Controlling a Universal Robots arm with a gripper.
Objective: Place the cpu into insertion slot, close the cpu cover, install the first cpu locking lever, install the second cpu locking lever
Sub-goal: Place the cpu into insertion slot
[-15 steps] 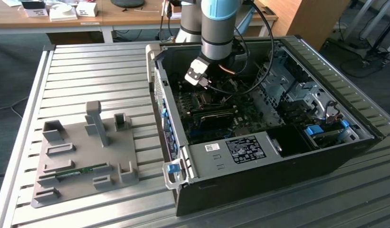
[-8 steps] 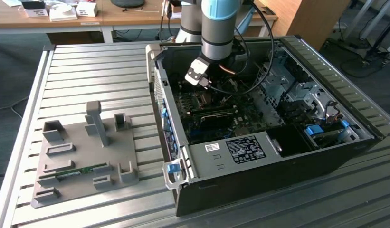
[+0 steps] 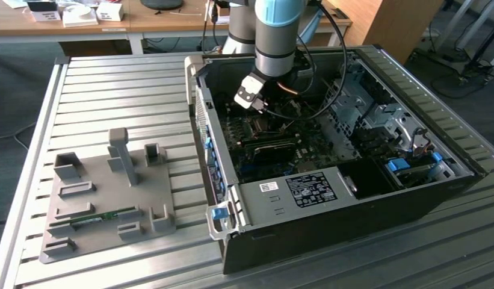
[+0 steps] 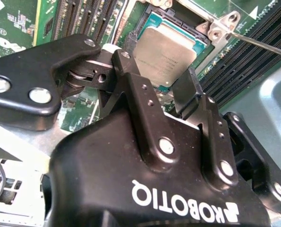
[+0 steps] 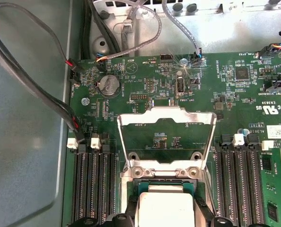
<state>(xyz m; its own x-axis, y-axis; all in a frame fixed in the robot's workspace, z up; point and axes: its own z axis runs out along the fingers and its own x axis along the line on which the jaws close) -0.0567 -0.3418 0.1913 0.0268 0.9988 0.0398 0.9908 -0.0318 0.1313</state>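
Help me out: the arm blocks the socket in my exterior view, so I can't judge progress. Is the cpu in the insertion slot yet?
Observer: In the second wrist view the end effector is shut on the cpu, gripping two opposite edges right at the insertion slot. I cannot tell whether it is fully seated.
Operator: And the cpu cover, down or up?
Observer: Up. In the first wrist view the cpu cover stands open on its hinge, and the motherboard shows through its window.
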